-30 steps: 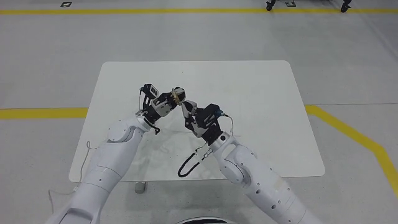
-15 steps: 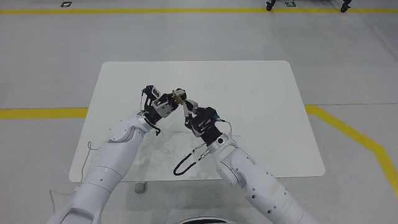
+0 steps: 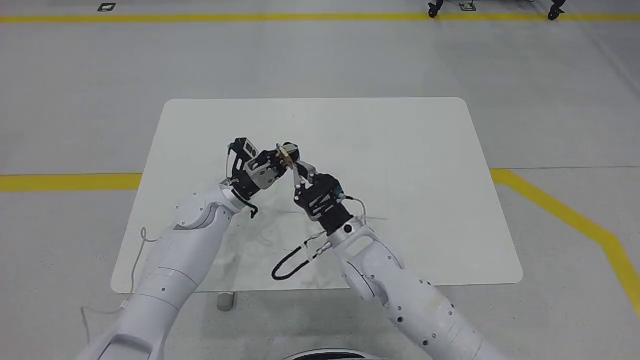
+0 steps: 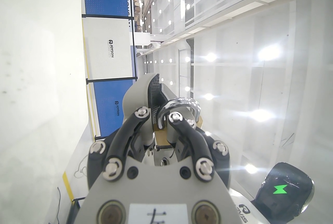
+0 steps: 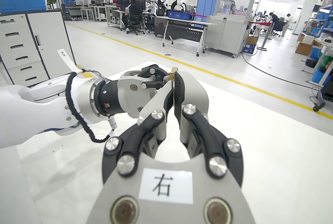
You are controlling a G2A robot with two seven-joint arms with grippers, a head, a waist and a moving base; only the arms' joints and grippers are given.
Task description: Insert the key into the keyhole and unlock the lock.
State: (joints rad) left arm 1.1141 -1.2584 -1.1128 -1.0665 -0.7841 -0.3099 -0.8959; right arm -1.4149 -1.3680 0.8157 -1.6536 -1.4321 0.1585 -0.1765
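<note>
A brass padlock [image 4: 163, 134] with a silver shackle [image 4: 180, 104] is held above the white table [image 3: 420, 160], with my left gripper [image 4: 161, 115] shut on its body. In the top view the padlock [image 3: 287, 151] sits at the tip of the left gripper [image 3: 272, 163], over the table's middle left. My right gripper [image 3: 301, 176] meets it from the near right. In the right wrist view the right gripper [image 5: 173, 91] is shut on a thin brass key [image 5: 169, 94], seen as an edge between the pads. The key's tip [image 5: 173, 69] is at the padlock; the keyhole is hidden.
Both arms cross the table's near half, and a black cable [image 3: 295, 260] loops under the right forearm. A yellow floor line [image 3: 560, 210] runs past the table's sides.
My right gripper has shifted slightly left, turning with its fingertips still at the padlock. The left gripper and padlock have stayed nearly still.
</note>
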